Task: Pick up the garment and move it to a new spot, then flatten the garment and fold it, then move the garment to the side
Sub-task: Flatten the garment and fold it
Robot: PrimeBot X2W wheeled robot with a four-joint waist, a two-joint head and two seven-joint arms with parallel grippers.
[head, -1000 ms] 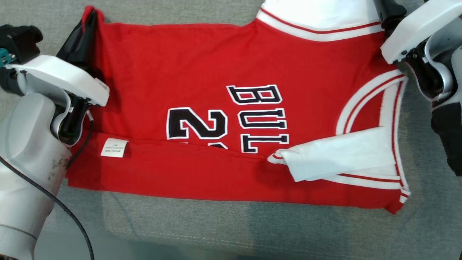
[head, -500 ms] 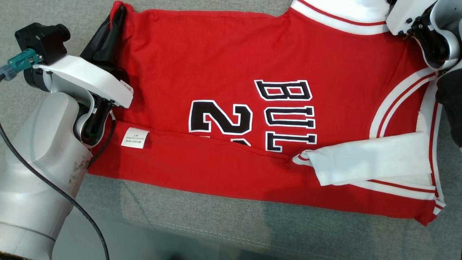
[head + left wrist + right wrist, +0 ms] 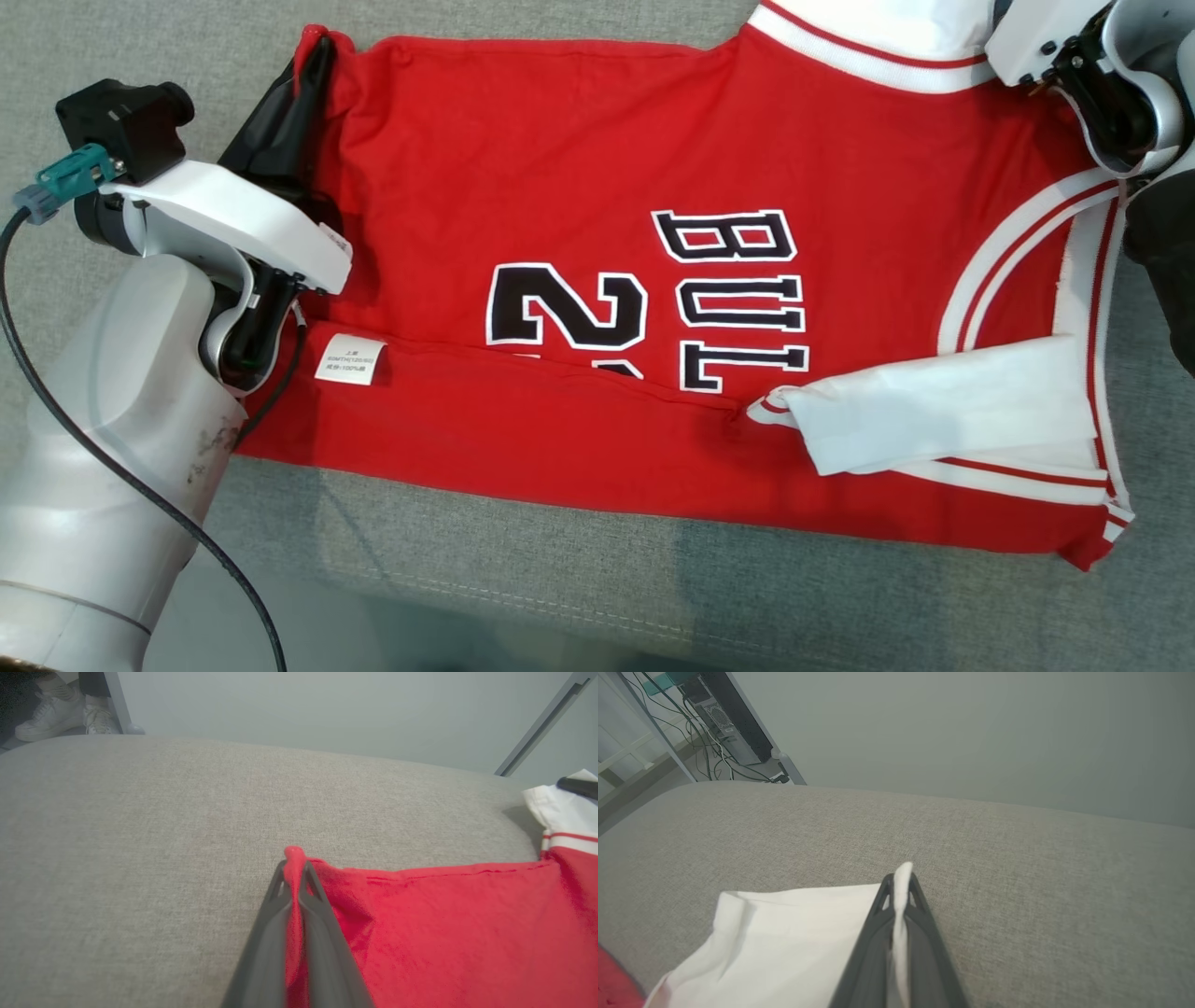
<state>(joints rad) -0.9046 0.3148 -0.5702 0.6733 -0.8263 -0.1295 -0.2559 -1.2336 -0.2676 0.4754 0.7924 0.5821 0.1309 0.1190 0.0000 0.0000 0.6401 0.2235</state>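
Red cloth covers most of the grey cushion (image 3: 560, 579). The jersey (image 3: 579, 187) lies flat across it, hem end toward the robot's left and shoulders toward its right. Its near long side is already turned up in a strip that half covers the number, and a care label (image 3: 350, 357) shows on that strip.

The left gripper (image 3: 294, 858) is clenched on the far hem corner, with a nub of red cloth poking out past the fingertips. The right gripper (image 3: 901, 877) is clenched on a pinch of the white sleeve (image 3: 784, 933) at the far shoulder. Both far corners look secured, so I take the step in hand to be the second lengthwise fold, bringing the far side over toward the near edge of the cushion.

To do that well, I would raise both corners together and only a little. I would keep the far edge taut between them so the middle does not sag, then carry them toward the near edge at the same pace.

The other sleeve (image 3: 934, 411) lies loose across the near right part and could bunch under the fold. The left forearm hangs over the hem end and might drag it. I would let go only once the cloth lies flat.
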